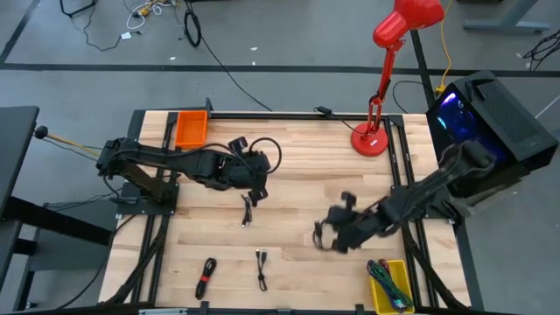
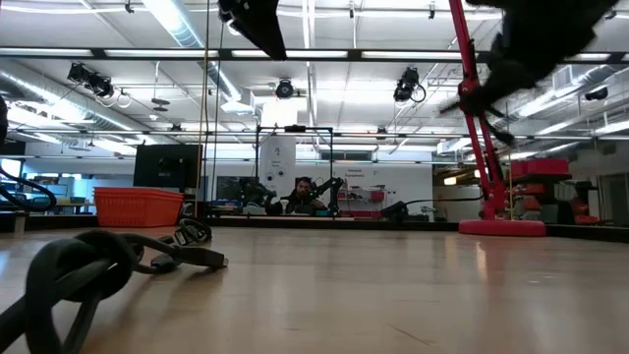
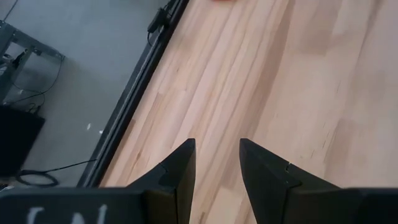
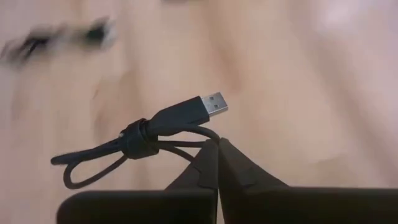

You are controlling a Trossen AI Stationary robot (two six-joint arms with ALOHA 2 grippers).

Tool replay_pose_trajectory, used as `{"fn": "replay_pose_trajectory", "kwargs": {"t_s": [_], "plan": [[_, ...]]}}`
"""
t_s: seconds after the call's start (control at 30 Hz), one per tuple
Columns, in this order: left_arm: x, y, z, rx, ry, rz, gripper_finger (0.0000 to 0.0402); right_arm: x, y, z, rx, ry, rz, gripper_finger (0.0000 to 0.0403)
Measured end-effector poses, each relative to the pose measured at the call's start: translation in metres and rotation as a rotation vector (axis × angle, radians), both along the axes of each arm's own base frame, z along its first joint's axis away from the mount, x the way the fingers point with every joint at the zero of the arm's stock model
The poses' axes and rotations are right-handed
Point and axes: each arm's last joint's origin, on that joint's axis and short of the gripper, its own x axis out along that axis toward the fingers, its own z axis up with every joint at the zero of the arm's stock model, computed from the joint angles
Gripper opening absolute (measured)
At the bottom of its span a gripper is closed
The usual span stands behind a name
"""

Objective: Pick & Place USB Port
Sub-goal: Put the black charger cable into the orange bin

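1. The right gripper (image 4: 217,155) pinches a bundled USB cable (image 4: 143,140), held above the table (image 1: 297,157), near its right front.
2. The left gripper (image 3: 216,165), fingers slightly apart, holds nothing over bare wood, rear left, near the orange bin (image 1: 191,128).

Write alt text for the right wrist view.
The right gripper has its two dark fingers pinched shut on a bundled black USB cable, held above the wooden table. The cable's silver plug sticks out past the fingertips, and its tied loop hangs to one side.
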Motion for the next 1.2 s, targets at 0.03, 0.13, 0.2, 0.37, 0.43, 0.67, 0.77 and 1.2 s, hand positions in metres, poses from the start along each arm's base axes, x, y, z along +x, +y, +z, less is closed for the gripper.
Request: {"fn": "replay_pose_trajectory", "kwargs": {"t_s": [0.03,0.13,0.2,0.37,0.43,0.67,0.77,1.2], "plan": [[0.001,0.000,0.001,-0.010,-0.017,-0.005,0.0128,-0.003,-0.005,0.008,-0.017,-0.038,-0.026,0.0000],[0.008,-0.003,0.004,-0.049,-0.078,-0.052,0.0128,-0.012,-0.018,0.032,-0.081,-0.154,-0.064,0.0000],[0.013,-0.005,0.008,-0.084,-0.129,-0.104,0.0128,-0.017,-0.026,0.046,-0.129,-0.219,-0.072,0.0000],[0.030,-0.010,0.022,-0.176,-0.327,-0.264,0.0128,-0.020,-0.042,0.074,-0.264,-0.382,-0.121,0.0000],[0.035,-0.010,0.028,-0.205,-0.393,-0.327,0.0128,-0.019,-0.046,0.083,-0.305,-0.434,-0.126,0.0000],[0.042,-0.004,0.040,-0.258,-0.533,-0.386,0.0128,-0.011,-0.054,0.099,-0.393,-0.532,-0.129,0.0000],[0.042,0.001,0.039,-0.280,-0.533,-0.359,0.0128,-0.010,-0.057,0.103,-0.422,-0.552,-0.155,0.0000],[0.043,0.016,0.039,-0.341,-0.574,-0.263,0.0128,-0.005,-0.061,0.114,-0.552,-0.595,-0.186,0.0000]]}}
